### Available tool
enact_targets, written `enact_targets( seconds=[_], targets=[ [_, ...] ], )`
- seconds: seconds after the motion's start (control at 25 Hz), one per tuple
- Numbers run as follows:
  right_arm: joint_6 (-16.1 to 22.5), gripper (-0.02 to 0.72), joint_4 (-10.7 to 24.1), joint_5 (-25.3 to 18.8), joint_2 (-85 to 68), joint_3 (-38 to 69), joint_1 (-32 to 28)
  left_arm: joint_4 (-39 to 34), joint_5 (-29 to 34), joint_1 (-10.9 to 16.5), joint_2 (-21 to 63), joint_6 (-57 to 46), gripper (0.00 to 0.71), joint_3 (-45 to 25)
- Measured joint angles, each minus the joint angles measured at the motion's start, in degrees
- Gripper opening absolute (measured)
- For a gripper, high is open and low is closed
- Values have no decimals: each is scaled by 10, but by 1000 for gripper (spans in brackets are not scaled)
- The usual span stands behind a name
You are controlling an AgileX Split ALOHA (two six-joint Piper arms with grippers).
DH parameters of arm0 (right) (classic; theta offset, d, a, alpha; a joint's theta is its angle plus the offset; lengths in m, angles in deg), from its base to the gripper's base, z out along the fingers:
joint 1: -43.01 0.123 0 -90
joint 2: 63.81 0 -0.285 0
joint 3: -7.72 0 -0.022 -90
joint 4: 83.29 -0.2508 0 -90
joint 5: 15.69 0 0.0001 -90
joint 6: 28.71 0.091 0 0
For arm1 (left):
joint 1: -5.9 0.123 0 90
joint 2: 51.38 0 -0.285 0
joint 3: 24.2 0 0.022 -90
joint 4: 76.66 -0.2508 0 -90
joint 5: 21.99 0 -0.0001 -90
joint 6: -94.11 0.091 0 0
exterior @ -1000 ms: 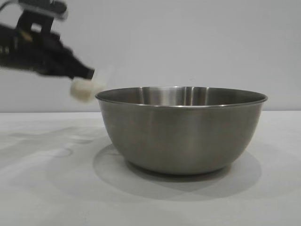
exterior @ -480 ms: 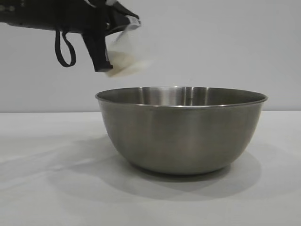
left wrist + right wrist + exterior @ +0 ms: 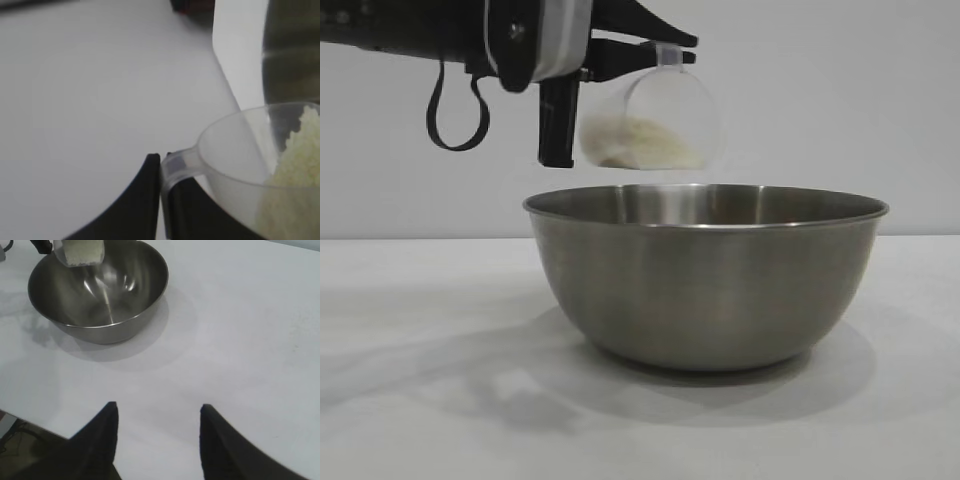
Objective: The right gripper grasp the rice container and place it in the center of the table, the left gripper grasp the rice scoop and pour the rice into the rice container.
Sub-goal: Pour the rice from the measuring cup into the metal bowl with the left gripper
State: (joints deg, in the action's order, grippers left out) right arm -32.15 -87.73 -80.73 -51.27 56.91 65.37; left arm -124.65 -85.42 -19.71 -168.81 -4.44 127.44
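Note:
The rice container, a wide steel bowl, stands on the white table; the right wrist view shows it with a bare inside. Above its left half hangs the rice scoop, a clear plastic cup tipped on its side with rice lying in it. My left gripper is shut on the scoop's loop handle, and rice shows in the cup. My right gripper is open over bare table, well away from the bowl, holding nothing.
The left arm reaches in from the left with a black cable loop hanging under it. The table edge runs close beside the right gripper. Open tabletop lies all round the bowl.
The left gripper has carried the scoop up and to the right, from beside the bowl's left rim to above the bowl, and the scoop has tipped over onto its side.

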Motion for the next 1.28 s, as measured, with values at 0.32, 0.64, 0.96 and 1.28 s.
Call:
enact_targets(
  seconds=[0.32, 0.64, 0.96, 1.28],
  targets=[
    [0, 360, 0, 0, 0, 0, 0, -69, 42, 0, 0, 54, 0, 38],
    [0, 360, 0, 0, 0, 0, 0, -136, 80, 0, 0, 110, 0, 59],
    [1, 360, 0, 0, 0, 0, 0, -162, 105, 0, 0, 163, 0, 74],
    [4, 360, 0, 0, 0, 0, 0, -124, 99, 0, 0, 51, 0, 74]
  ],
)
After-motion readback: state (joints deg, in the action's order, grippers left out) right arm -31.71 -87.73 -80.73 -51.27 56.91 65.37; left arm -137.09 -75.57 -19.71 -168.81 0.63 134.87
